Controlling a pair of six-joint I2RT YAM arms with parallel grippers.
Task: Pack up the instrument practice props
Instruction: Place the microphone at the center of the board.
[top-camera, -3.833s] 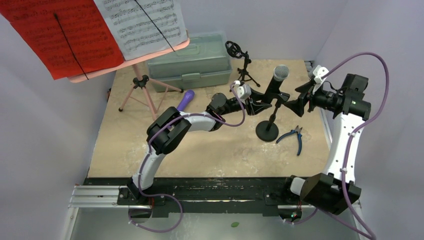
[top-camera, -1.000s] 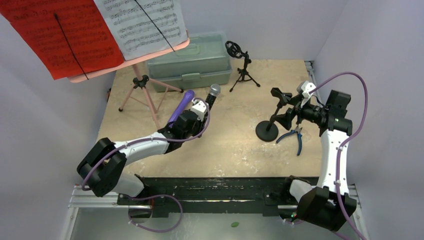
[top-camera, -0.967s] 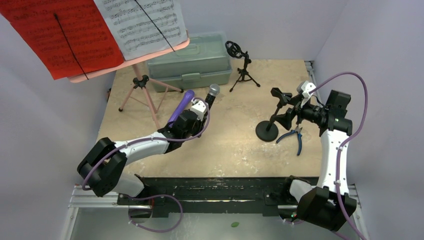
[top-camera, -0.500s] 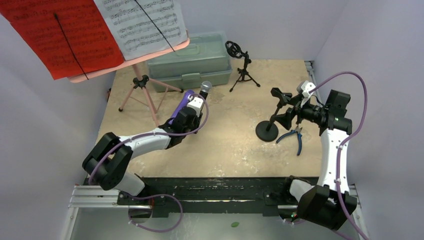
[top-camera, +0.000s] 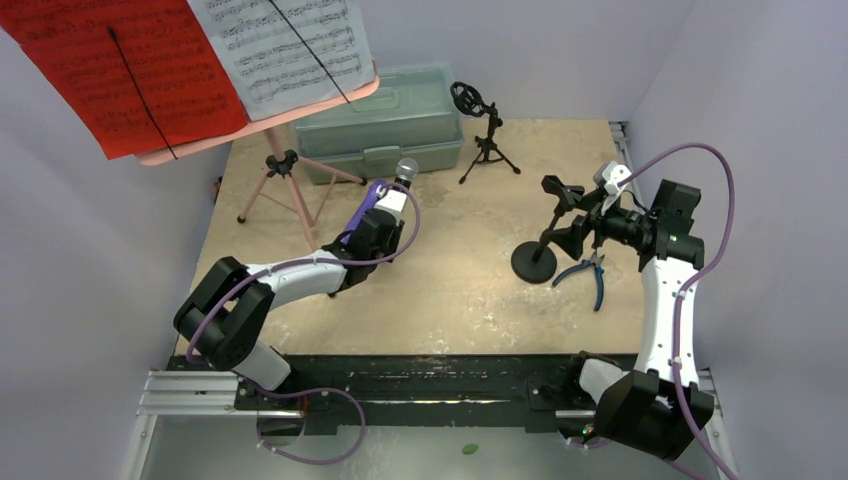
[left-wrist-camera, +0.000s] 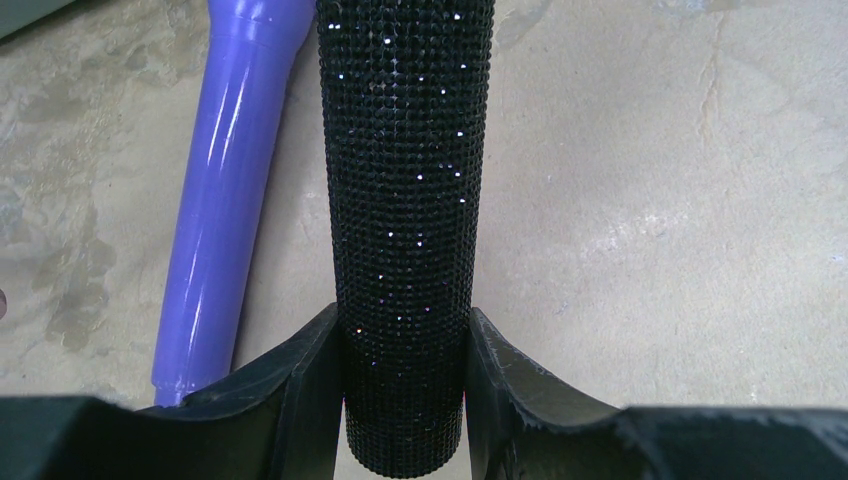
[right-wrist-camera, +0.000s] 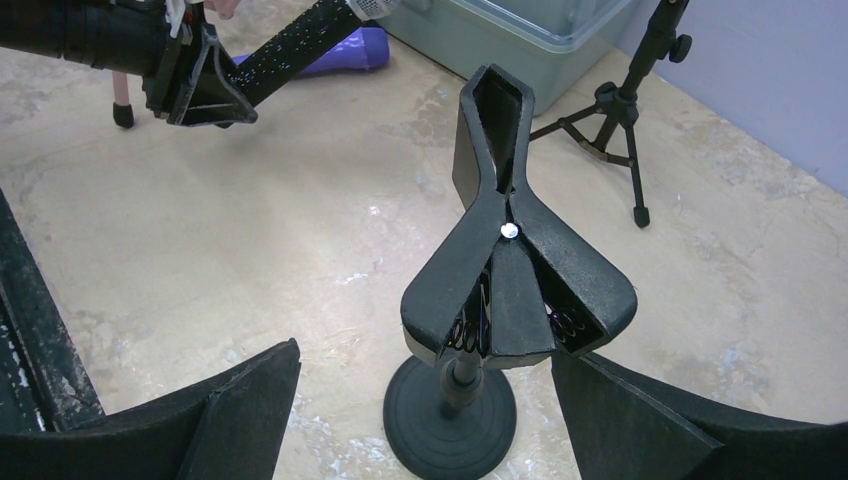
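Note:
My left gripper (top-camera: 388, 212) (left-wrist-camera: 405, 390) is shut on the handle of the black silver-headed microphone (top-camera: 405, 170) (left-wrist-camera: 405, 200), which points towards the grey-green case (top-camera: 385, 125). Just to its left the purple flashlight (left-wrist-camera: 225, 180) (top-camera: 370, 192) lies on the table. My right gripper (top-camera: 582, 226) (right-wrist-camera: 425, 400) stands open round the clip mount on a round base (right-wrist-camera: 510, 260) (top-camera: 540, 240), apart from it. A small tripod mount (top-camera: 485, 125) stands behind. The pink tripod (top-camera: 285, 175) carries red pages (top-camera: 120, 70) and white pages (top-camera: 285, 45).
Blue-handled pliers (top-camera: 592, 277) lie just right of the round base, under my right wrist. The closed case sits against the back wall. Walls close in the table on the left, back and right.
My left arm has carried the black microphone down and to the left, closer to the case and alongside the purple flashlight. The right arm has come down a little and its gripper has opened wider.

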